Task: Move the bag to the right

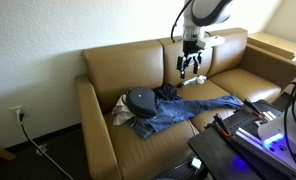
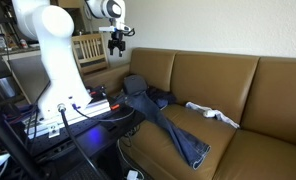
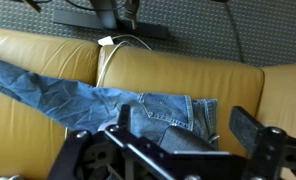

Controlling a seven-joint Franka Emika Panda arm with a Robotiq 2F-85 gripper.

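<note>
Wrist view: my fingers (image 3: pixel 250 128) stand wide apart, holding nothing, above the blue jeans (image 3: pixel 88 100) spread across the tan sofa (image 3: pixel 178 70). In both exterior views the bag (image 1: pixel 140 98) (image 2: pixel 135 84) lies on the sofa's left seat cushion, touching the jeans' waist end. I hang above it, off to its right and clear of it.

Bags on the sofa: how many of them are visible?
1. The bag sits on the sofa, at the waist end of the jeans. Another could be hidden under the jeans.
</note>
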